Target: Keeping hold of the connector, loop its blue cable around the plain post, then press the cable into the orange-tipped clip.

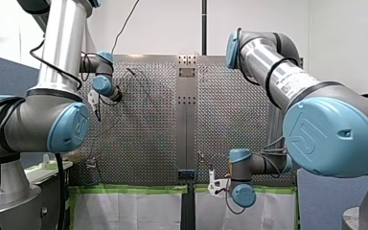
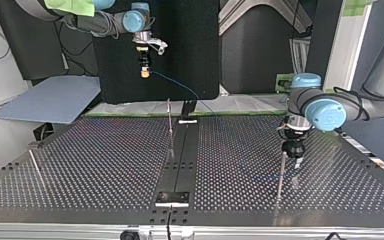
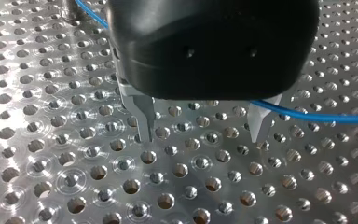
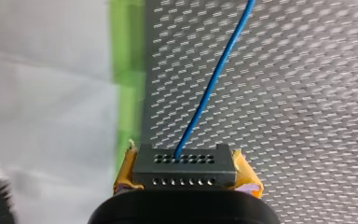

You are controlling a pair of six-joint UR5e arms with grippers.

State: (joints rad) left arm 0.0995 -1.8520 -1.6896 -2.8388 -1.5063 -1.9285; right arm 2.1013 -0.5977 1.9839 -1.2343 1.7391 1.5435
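Right wrist view: right hand (image 4: 185, 176) clenched on connector (image 4: 184, 161) btw yellow pads (image 4: 127, 169); blue cable (image 4: 214, 79) runs out ahead over desk (image 4: 307, 93). Judged: loop not yet begun. Next: carry connector down & round plain post, cable kept taut. Left hand (image 3: 200, 123) released, empty, low beside thin post (image 2: 280, 175); cable passes its fingers, so snag risk. Orange-tipped clip not made out.

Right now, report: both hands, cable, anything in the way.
Right hand shut on dark grey perforated connector. Left hand open, low over perforated metal table. Thin blue cable runs from connector, close past left hand.
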